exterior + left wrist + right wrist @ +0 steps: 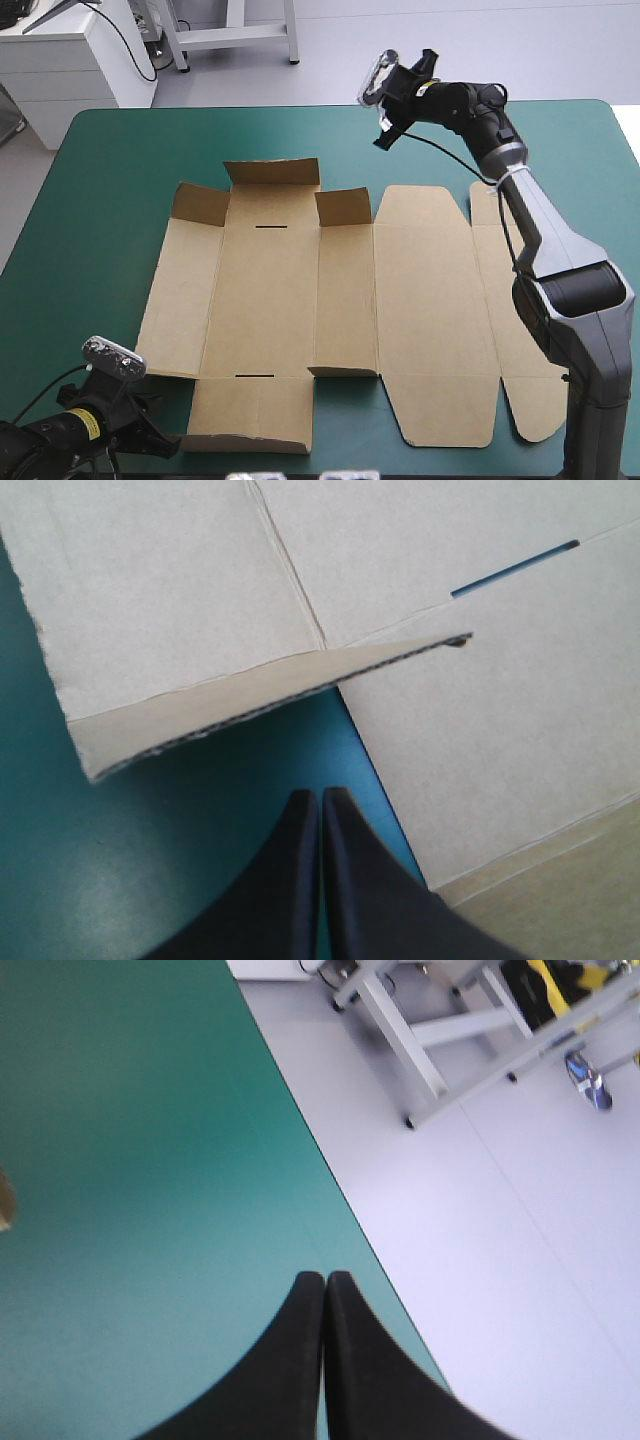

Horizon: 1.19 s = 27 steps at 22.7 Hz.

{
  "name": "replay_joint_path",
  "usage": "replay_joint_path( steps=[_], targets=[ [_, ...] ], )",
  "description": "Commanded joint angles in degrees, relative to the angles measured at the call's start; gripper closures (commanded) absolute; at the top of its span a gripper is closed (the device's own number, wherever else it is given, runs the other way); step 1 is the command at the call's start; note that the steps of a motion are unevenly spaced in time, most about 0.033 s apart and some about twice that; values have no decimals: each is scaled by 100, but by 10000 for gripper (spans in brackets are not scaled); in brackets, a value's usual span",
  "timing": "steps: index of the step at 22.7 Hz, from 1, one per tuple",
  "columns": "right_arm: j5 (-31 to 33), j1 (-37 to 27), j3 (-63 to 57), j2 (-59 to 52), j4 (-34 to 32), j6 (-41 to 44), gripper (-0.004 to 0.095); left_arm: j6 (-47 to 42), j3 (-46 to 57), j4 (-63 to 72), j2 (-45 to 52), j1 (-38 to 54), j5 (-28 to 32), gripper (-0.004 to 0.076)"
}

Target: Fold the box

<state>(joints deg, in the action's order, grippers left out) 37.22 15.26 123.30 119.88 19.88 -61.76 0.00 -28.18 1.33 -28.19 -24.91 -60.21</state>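
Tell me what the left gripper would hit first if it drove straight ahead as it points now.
Probably the box: its lifted corner flap lies just ahead of the shut left gripper, though height is unclear.

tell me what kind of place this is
Likely a robotics lab bench: a table with a teal-green cover, a mostly flat brown box on it, and the left gripper and right gripper at it.

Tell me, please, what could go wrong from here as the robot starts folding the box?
1. The left gripper is shut, just short of a slightly lifted flap of the box; advancing like this may shove the sheet instead of gripping it.
2. The right gripper, also shut, is over the teal-green cover near the table's far edge, off the box, so nothing pins the sheet and it may slide.
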Motion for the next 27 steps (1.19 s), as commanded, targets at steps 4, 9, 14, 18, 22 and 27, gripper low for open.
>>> replay_joint_path(
  steps=[4,9,14,18,22,27],
  targets=[
    [183,-652,204,-516,-1225,2411,923,0,-139,15,-52,-20,247,731],
    [1028,-1235,204,-526,-1926,3755,923,0,-139,-62,-52,-20,247,731],
    [2130,-1741,204,-638,-1950,4197,923,0,-139,-62,-52,-20,247,731],
    [2730,-1910,196,-1020,-1792,4337,923,0,-139,-75,-52,-20,247,731],
    [3361,-1910,196,-1531,-1776,4337,923,0,-139,-75,-52,-20,254,731],
    [3409,-1900,-148,-2345,-1438,4421,923,0,-139,-84,-52,-20,254,731]
  ],
)
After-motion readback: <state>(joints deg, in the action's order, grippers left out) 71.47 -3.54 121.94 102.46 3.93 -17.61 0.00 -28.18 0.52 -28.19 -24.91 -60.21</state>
